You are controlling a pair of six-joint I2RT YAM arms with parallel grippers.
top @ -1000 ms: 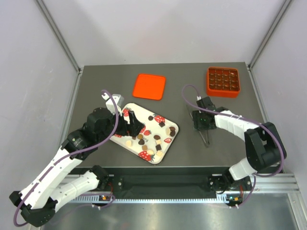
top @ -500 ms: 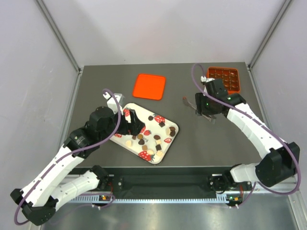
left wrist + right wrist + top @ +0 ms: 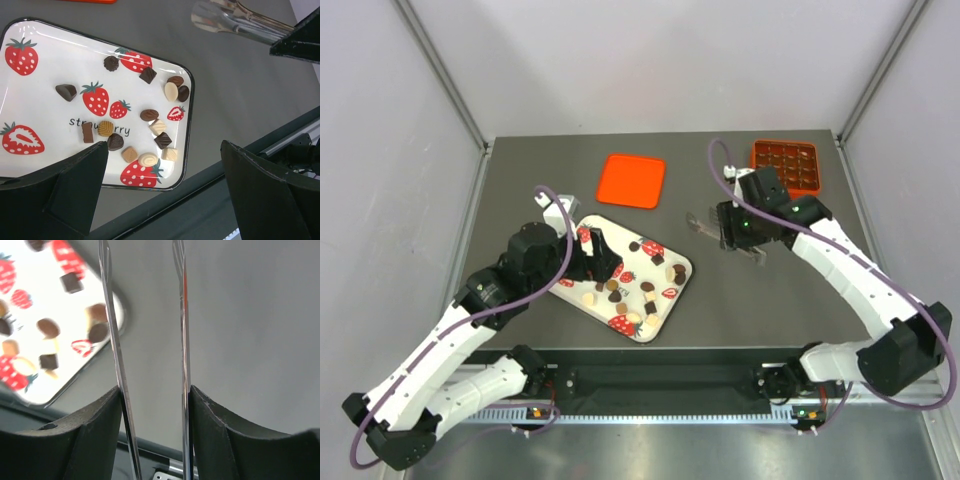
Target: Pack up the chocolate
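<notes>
Left wrist view: the chocolate (image 3: 149,115), about fifteen small pieces in dark brown, light brown and cream, lies scattered over the right half of the white tray (image 3: 55,62), among its printed strawberries. The pieces are spread from near the tray's top edge to near its bottom, and none touches a gripper. The left gripper (image 3: 164,160) hangs over the tray with its jaws spread wide and nothing between them.

In the top external view the tray sits left of centre on the grey table (image 3: 520,190). The orange lid (image 3: 632,180) lies flat just above it in the frame, apart from the tray. The orange box (image 3: 786,196), divided into a grid of cells, stands in the upper right. Its cells read dark, but whether they hold pieces cannot be told at this size.

Between the tray and the box, the right gripper (image 3: 732,228) is clamped around the middle of the metal tongs (image 3: 701,224), which point leftward toward the tray. In the right wrist view the two blades stand apart with nothing between them. The tray's right corner and several pieces show in the upper left of that frame.

Judged state of the task: packing looks early or midway. Many pieces await transfer, the box is uncovered, and the lid is not yet fitted.
</notes>
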